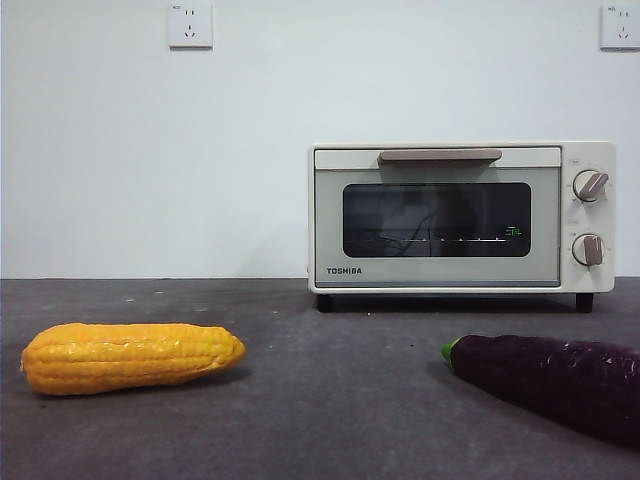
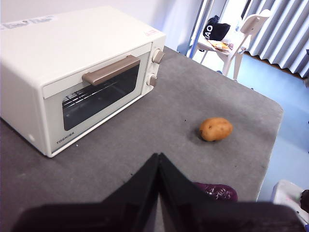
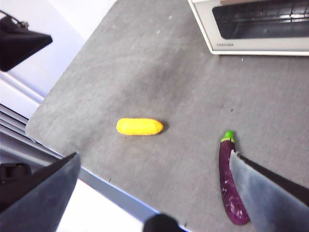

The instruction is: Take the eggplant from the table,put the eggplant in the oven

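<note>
Eggplant (image 1: 555, 383) is lying flat on the worktop (image 1: 330, 420) at roughly 4 o'clock in the front view, nearest the camera, green stem tip pointing toward centre, body running off the right edge. Nothing is touching it. Corn cob (image 1: 130, 356) is lying at about 8 o'clock, well apart from the eggplant.

Right gripper (image 3: 154, 193) is hovering above the worktop with its fingers (image 3: 41, 195) spread wide, gripping nothing. In its wrist view the eggplant (image 3: 231, 183) is sitting just beside one finger, partly hidden by it, and the corn cob (image 3: 139, 126) is lying out past the gap between the fingers.

Left gripper (image 2: 159, 159) is sitting with its fingers pressed together, tips meeting, gripping nothing. A purple end of the eggplant (image 2: 218, 191) is peeking out next to it; a potato (image 2: 216, 129) is lying further out on the worktop.

Oven (image 1: 462, 217) is standing at the far side, about 2 o'clock in the front view, door closed, handle across the top of the door, two knobs on its right.
</note>
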{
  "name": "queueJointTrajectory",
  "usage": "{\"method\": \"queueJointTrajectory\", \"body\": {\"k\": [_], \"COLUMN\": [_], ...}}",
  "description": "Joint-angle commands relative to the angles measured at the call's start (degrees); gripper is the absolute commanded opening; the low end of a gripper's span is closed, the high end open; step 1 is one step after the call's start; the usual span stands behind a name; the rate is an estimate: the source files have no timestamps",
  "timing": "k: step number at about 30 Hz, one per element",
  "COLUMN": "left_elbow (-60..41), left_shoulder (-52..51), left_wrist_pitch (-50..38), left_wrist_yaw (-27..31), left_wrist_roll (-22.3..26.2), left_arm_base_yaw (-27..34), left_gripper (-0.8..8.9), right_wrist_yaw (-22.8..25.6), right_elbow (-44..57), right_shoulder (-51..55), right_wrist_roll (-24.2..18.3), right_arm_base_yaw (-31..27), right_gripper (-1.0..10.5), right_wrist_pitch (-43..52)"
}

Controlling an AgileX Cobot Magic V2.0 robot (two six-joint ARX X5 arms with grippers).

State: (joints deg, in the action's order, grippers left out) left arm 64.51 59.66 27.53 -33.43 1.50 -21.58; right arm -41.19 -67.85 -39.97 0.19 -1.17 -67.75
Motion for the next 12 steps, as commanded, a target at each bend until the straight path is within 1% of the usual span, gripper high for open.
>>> {"method": "queueJointTrajectory", "body": {"k": [1,9,12], "left_elbow": [1.92,12.33,16.79], "left_shoulder": [2.14,13.57,18.73], "left_wrist_pitch": [-0.63,-0.63,-0.63], "left_wrist_yaw": [0.02,0.46,0.76], "left_wrist_roll": [0.61,0.77,2.16], "left_arm_base_yaw": [-0.87,-4.02,-4.81], "left_gripper": [-0.06,-0.06,-0.06], "right_wrist_yaw": [-0.37,-0.37,-0.37], "right_elbow": [-0.26,-0.26,-0.26], "right_shoulder": [-0.04,-0.04,-0.04], "right_wrist_roll": [-0.44,-1.29,-2.1], "right_arm_base_yaw": [0.09,0.09,0.09], "right_gripper": [5.4,5.4,5.4], "right_wrist_pitch": [-0.79,-3.61,-4.42]}}
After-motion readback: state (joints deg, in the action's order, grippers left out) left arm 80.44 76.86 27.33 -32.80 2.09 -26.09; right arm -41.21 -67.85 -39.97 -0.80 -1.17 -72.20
